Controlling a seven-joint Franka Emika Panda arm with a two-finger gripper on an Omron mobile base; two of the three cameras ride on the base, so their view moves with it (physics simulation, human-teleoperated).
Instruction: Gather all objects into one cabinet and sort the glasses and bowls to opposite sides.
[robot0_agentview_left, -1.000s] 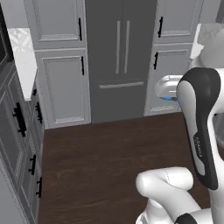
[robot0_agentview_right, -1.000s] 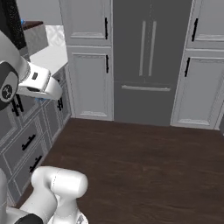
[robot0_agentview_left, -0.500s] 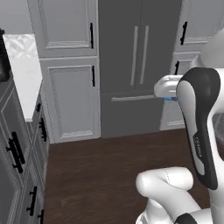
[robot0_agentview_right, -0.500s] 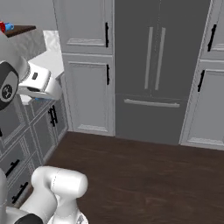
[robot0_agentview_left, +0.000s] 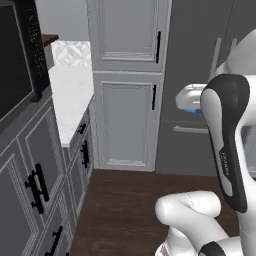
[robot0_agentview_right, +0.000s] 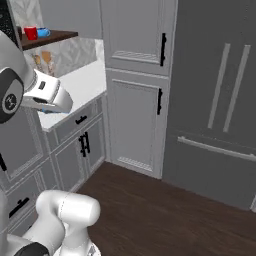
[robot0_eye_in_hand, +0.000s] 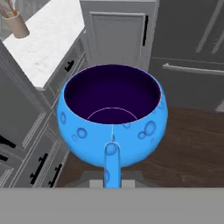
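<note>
The arm is raised and bent at the elbow; the gripper (robot0_agentview_left: 192, 104) appears closed on a blue mug (robot0_eye_in_hand: 112, 113).

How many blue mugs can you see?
2. One blue mug is held in the gripper; the other sits on the wooden shelf beside the red cup. More may be hidden.

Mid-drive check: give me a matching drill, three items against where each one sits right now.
Things:
1. red cup
2. utensil holder
3. big-looking blue mug in the hand view

Places:
a. carried in the gripper, over the wood floor
b. on the dark shelf board, next to a second blue mug
c. on the white counter

Pairs: 1-b, 2-c, 3-a
</note>
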